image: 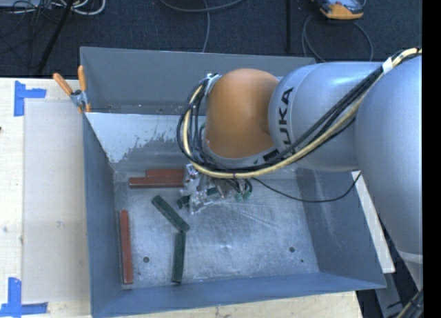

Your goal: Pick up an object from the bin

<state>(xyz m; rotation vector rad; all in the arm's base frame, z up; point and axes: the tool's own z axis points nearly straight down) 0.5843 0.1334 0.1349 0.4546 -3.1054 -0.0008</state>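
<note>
The pick is at an early stage, as far as can be judged. The arm reaches in from the right of the frame, and its orange cover hangs over the middle of the grey bin. Under it the tool sits low, close to the bin's floor at the frame's centre. Whether the tool is open or closed I cannot tell (cables and the wrist crowd it), and nothing can be made out in its grip.

The likely candidates lie just left of the tool. The reddish-brown bars, two side by side, end just beside it to the upper left. The slanted dark green bar lies just beside it to the lower left. Which of these it is meant for cannot be told. Further off, an upright dark green bar and a long red-brown bar rest flat at the lower left.

What is left, then, is the grasp itself and the lift clear of the bin.
</note>
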